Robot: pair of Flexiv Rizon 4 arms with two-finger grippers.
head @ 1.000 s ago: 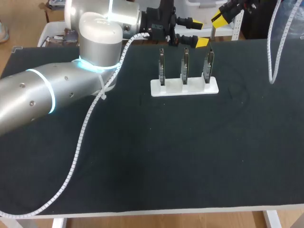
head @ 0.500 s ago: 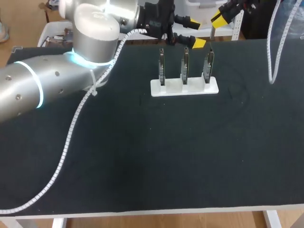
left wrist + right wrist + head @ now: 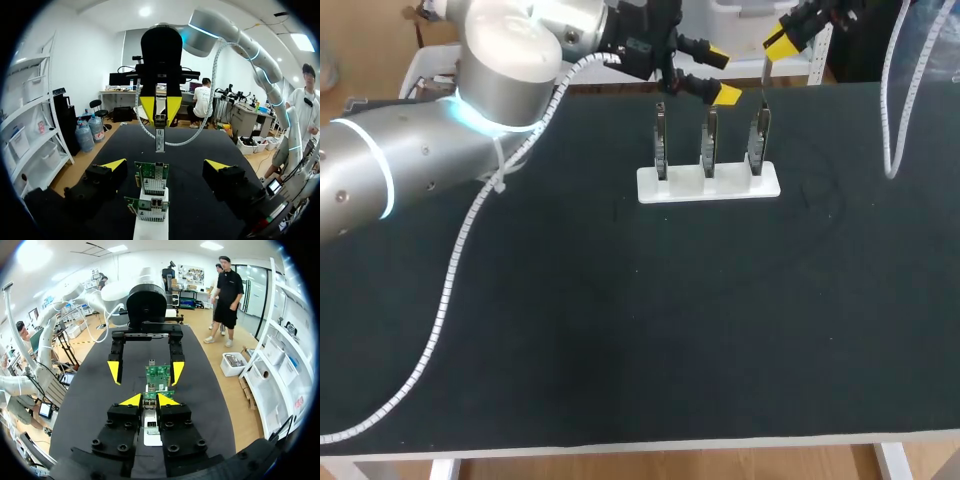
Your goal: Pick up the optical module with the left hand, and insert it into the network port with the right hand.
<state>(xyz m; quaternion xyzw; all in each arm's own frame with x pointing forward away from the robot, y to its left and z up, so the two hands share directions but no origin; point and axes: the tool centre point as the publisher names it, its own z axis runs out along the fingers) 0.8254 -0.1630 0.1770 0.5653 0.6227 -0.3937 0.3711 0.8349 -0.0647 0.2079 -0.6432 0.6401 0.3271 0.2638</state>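
The optical module [image 3: 159, 140] hangs upright in the air, pinched at its top end by the right jaws. It sits directly above the right-hand one of three network cards [image 3: 708, 135] that stand in a row on a white holder [image 3: 708, 184]. Its lower end is near that card's network port [image 3: 758, 125] but still apart from it, so it is not in yet.

The change of the last second is all on the other side. The left arm [image 3: 420, 180] is swinging away. Its elbow climbs and slides toward the bench's far left, and its jaws pull back along the row, off the right-hand card and over toward the middle one. Those left jaws are spread wide with nothing between them, their yellow tips [image 3: 727, 95] well apart. From the left wrist view they frame the row of cards without touching any of them.

The right arm [image 3: 225, 35] holds its place through all this, with the module steady over its card.

This looks like the handover done, with the left side clearing out. The module is already in the right jaws, so what appears to remain is the descent: bring the tip down square into the port while the left arm is out of the lane. The bench [image 3: 620, 330] around the holder has only the two arms' trailing cables over it.
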